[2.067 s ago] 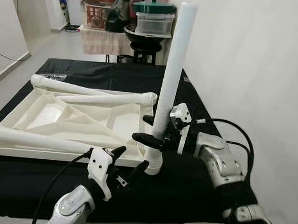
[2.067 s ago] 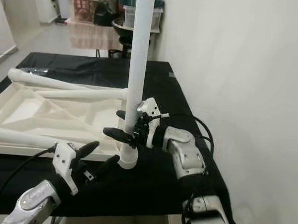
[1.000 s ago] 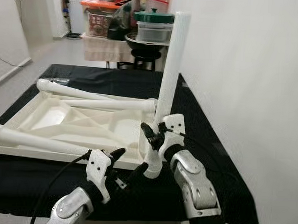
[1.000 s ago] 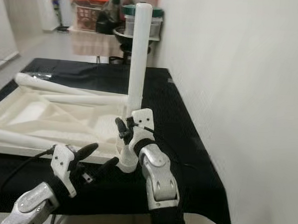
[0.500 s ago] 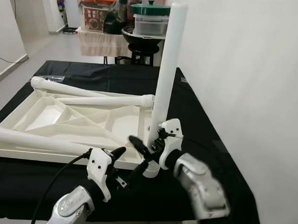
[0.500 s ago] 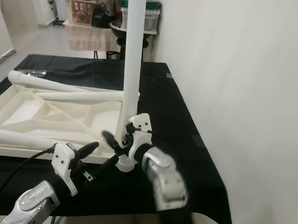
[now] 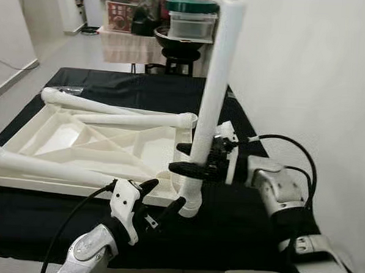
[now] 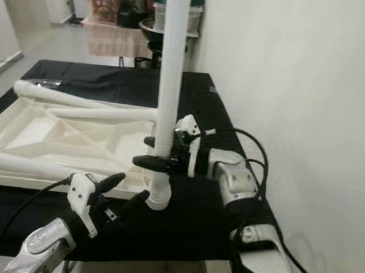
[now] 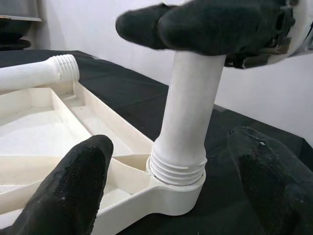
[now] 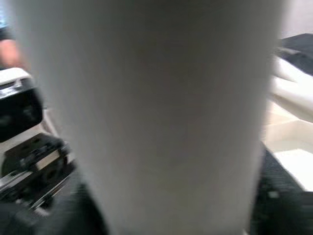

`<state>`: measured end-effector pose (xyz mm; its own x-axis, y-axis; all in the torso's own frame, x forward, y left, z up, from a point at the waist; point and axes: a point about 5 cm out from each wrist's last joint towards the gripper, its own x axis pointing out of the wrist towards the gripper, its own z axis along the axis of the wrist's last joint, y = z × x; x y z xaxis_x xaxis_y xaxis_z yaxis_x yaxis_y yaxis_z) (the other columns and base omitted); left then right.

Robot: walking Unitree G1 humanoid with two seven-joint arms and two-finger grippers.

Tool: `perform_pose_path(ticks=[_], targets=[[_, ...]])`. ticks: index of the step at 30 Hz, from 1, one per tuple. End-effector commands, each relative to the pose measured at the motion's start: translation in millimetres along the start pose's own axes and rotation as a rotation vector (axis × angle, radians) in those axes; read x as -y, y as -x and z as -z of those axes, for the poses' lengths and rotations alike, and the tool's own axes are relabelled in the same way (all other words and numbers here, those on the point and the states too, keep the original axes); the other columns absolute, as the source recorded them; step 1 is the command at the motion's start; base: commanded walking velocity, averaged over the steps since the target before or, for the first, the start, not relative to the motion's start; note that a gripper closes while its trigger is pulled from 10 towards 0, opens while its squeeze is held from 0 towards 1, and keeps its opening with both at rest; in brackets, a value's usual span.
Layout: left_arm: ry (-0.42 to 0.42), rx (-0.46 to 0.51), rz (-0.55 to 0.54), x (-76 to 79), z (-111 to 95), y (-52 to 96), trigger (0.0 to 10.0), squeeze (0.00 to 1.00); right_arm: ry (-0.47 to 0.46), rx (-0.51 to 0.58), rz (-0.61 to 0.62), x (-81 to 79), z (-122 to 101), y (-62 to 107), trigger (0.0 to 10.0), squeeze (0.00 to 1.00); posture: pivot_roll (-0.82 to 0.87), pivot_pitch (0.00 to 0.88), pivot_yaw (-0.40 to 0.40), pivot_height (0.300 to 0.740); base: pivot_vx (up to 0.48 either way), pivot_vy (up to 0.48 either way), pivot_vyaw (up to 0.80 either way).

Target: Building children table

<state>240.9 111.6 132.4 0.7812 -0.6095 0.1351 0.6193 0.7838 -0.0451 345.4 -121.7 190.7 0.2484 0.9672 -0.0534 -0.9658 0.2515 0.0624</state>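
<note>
Leg (image 7: pixel 214 95) stands upright in the corner socket (image 9: pixel 178 196) of the upturned tabletop (image 7: pixel 96 145) on the counter (image 7: pixel 239 231). I hold it with right gripper (image 7: pixel 192 159), jaws clamped around it; left gripper (image 7: pixel 164 200) waits beside the socket, jaws open. Risk: cross-threading if I turn it tilted.

Place: a home interior.
Evidence: stacked storage boxes (image 7: pixel 125 11) and a lidded pot (image 7: pixel 190 5) at the frame's top; pale tiled floor (image 7: pixel 26 85), upper left.
</note>
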Motion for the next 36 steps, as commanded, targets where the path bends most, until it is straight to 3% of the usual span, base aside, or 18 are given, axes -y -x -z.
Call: perform_pose_path(ticks=[1,12,13,14,15,17,23,24,26,27,28,29,30,33,34,36], targets=[[0.000,-0.014,0.001,1.2,3.3,0.3,10.0,0.00,0.011,0.013,0.002,1.1,-1.7,2.4,0.0,0.00,0.01,0.000,-0.096,0.740,0.000,0.000,0.00],[0.007,-0.016,0.004,1.5,3.6,1.6,10.0,0.00,0.065,0.038,0.154,-14.2,15.8,0.6,0.0,0.00,0.01,0.000,-0.105,0.740,0.000,0.000,0.00],[0.006,-0.018,0.004,1.0,4.0,2.5,10.0,0.00,0.031,0.070,0.385,-13.3,21.9,-10.0,0.0,0.00,0.01,0.000,-0.111,0.740,0.000,0.000,0.00],[0.004,-0.020,0.002,-0.9,4.1,3.3,10.0,0.00,-0.087,0.060,0.735,-22.2,42.0,-18.1,0.0,0.00,0.00,0.000,-0.102,0.740,0.000,0.000,0.00],[0.003,-0.022,-0.006,-3.7,3.3,3.5,10.0,0.00,-0.089,0.037,0.829,-33.9,48.0,-28.1,0.0,0.00,-0.02,0.000,-0.082,0.740,0.000,0.000,0.00],[0.003,-0.023,-0.012,-5.7,2.7,3.5,10.0,0.00,-0.078,0.026,0.855,-42.0,49.8,-35.0,0.0,0.00,-0.02,0.000,-0.082,0.740,0.000,0.000,0.00],[0.050,-0.024,-0.003,-4.4,1.5,0.1,10.0,0.00,-0.070,0.020,0.853,-34.8,50.0,-40.4,0.0,0.00,-0.01,0.000,-0.097,0.740,0.000,0.000,0.00],[0.044,-0.026,-0.019,-6.1,0.6,-1.6,10.0,0.00,-0.062,0.014,0.859,-34.0,49.9,-39.1,3.3,0.00,-0.01,0.000,-0.091,0.740,0.000,0.000,0.00],[0.041,-0.026,-0.030,-7.5,-0.1,-2.8,10.0,0.00,-0.060,0.006,0.885,-35.2,49.0,-38.4,3.3,0.00,-0.01,0.000,-0.091,0.740,0.000,0.000,0.00],[0.031,-0.024,-0.038,-9.9,-2.5,-4.1,10.0,0.00,-0.063,0.011,0.894,-34.7,46.5,-36.3,10.0,0.00,-0.02,0.000,-0.085,0.740,0.000,0.000,0.00],[0.007,-0.031,-0.043,-12.5,-5.8,-5.6,10.0,0.00,-0.050,0.014,0.853,-33.7,42.9,-33.8,10.0,0.45,-0.02,0.000,-0.080,0.740,0.000,0.000,0.00],[-0.016,-0.041,-0.050,-15.0,-9.3,-7.2,10.0,0.00,-0.055,0.021,0.781,-34.0,39.1,-32.4,10.0,1.00,-0.02,0.000,-0.079,0.740,0.000,0.000,0.00],[-0.016,-0.041,-0.050,-15.0,-9.3,-7.2,10.0,0.00,-0.055,0.021,0.781,-34.0,39.1,-32.4,10.0,1.00,-0.02,0.000,-0.079,0.740,0.000,0.000,0.00],[0.001,-0.032,-0.070,-17.8,-21.9,-11.8,10.0,0.00,-0.029,-0.010,0.565,-29.9,32.7,-19.2,10.0,1.00,-0.01,0.000,-0.068,0.740,0.000,0.000,0.00],[0.001,-0.032,-0.070,-17.8,-21.9,-11.8,10.0,0.00,-0.029,-0.010,0.565,-29.9,32.7,-19.2,10.0,1.00,-0.01,0.000,-0.068,0.740,0.000,0.000,0.00],[0.038,-0.034,-0.087,-16.5,-27.4,-12.0,10.0,0.00,-0.022,-0.026,0.451,-22.8,28.9,-3.8,10.0,1.00,-0.01,0.000,-0.061,0.740,0.000,0.000,0.00]])
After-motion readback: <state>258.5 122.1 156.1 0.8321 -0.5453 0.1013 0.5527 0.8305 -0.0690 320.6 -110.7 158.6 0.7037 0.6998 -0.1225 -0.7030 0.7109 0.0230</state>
